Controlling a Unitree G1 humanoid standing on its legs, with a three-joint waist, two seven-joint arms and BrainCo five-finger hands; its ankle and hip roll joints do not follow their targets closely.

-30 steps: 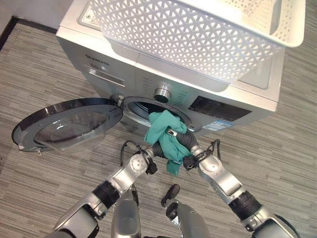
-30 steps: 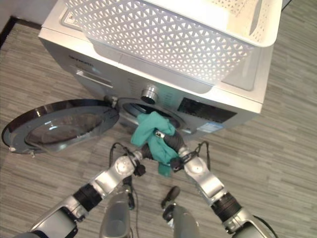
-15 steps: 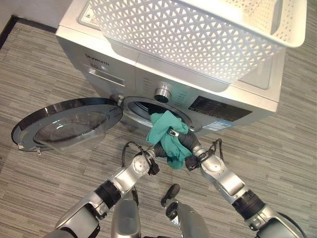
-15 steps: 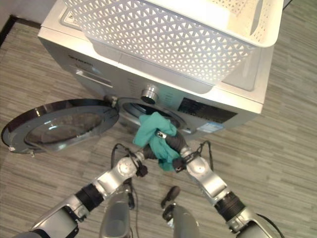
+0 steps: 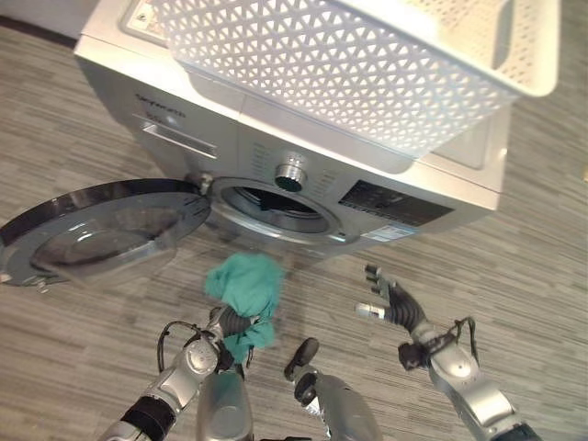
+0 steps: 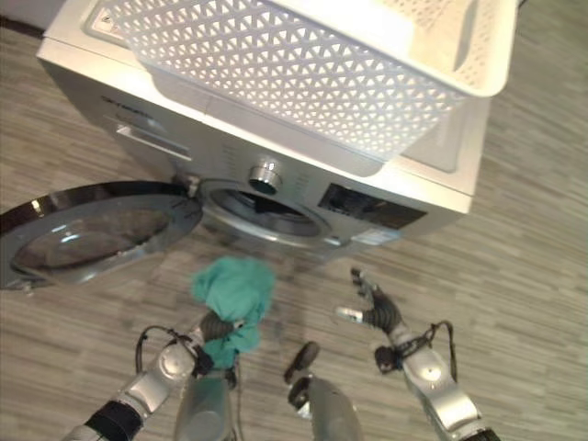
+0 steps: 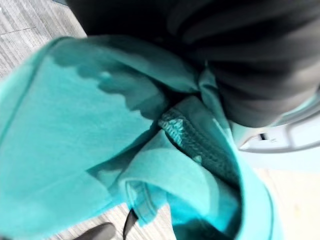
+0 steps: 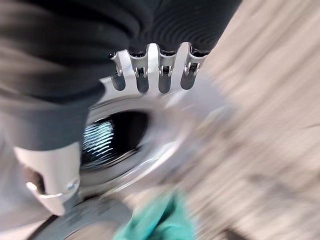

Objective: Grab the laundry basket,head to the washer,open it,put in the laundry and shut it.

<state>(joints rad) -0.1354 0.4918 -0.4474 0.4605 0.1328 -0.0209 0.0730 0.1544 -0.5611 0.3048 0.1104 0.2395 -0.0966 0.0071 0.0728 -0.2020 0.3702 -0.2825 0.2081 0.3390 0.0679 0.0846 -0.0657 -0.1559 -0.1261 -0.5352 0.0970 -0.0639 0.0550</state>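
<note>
A teal garment [image 5: 243,285] is bunched over my left hand [image 5: 230,325], low in front of the washer [image 5: 184,101] and clear of its round opening [image 5: 276,202]. In the left wrist view the teal cloth [image 7: 75,125] wraps round the hand. My right hand [image 5: 390,299] hovers to the right of the opening with straight, spread fingers [image 8: 150,65] and holds nothing. The washer's door [image 5: 92,230] is swung wide open to the left. On top of the washer sits the white laundry basket [image 5: 349,64].
The open door juts out over the grey plank floor [image 5: 514,257] on the left side. The washer's knob [image 5: 291,172] and dark display panel [image 5: 390,202] sit above and to the right of the opening.
Both hands have pulled back from the drum opening. The teal garment came away with the left hand, down and left. The right hand let go of it and swung right.
</note>
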